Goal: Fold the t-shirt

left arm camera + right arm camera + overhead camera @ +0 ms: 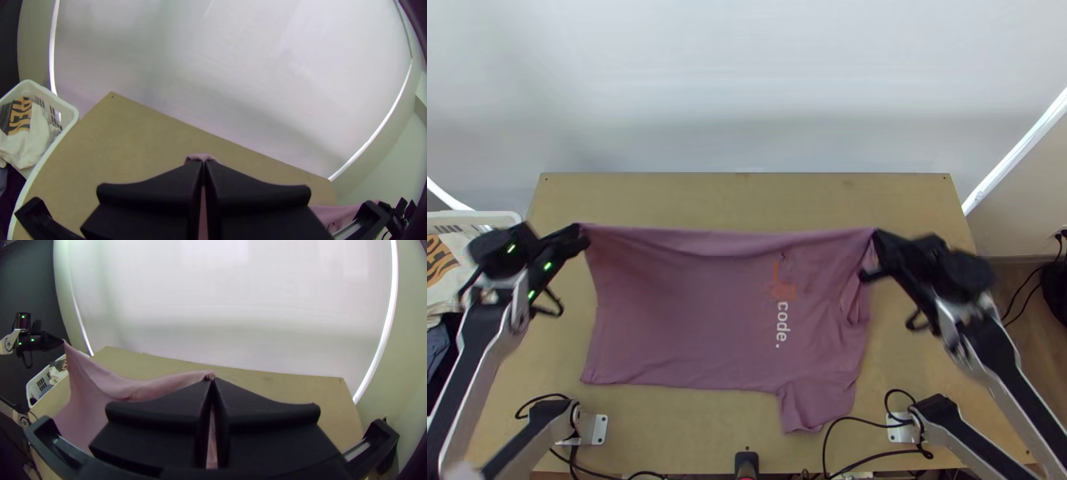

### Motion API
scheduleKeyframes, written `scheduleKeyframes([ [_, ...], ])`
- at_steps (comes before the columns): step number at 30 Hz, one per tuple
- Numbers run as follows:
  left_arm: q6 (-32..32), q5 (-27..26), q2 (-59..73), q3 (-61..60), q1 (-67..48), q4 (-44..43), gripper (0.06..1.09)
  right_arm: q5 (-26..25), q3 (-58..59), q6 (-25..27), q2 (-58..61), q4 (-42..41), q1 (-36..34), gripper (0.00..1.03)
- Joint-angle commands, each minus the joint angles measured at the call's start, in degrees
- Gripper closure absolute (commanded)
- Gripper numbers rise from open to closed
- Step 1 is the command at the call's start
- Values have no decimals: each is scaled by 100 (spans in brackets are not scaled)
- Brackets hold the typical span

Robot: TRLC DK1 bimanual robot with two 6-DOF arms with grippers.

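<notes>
T-shirt (pixel 691 320) over wooden table (pixel 747 200), pale backdrop (pixel 747 80) behind, white basket (pixel 475 216) beside

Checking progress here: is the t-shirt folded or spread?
Spread: the t-shirt is stretched wide between the left hand and the right hand, its printed lettering showing.

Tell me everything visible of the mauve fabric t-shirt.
The mauve t-shirt, thin-looking, carries an orange and white print. The black left gripper and black right gripper pinch its far edge, raised above the light wooden table and sagging slightly between them. The body slopes down nearward, spread; a sleeve juts out near right.
</notes>
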State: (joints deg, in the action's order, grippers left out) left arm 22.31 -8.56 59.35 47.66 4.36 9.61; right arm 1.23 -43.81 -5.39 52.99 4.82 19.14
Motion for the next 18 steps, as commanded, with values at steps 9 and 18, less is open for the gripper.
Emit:
scheduleKeyframes([
  [9,-209,-58,3126,1738,-5,-214,105,720,-1516,-507,3129,-807,-824,100],
  [18,-297,-41,4761,3074,100,94,105,773,-2694,-692,4729,-790,-938,100],
])
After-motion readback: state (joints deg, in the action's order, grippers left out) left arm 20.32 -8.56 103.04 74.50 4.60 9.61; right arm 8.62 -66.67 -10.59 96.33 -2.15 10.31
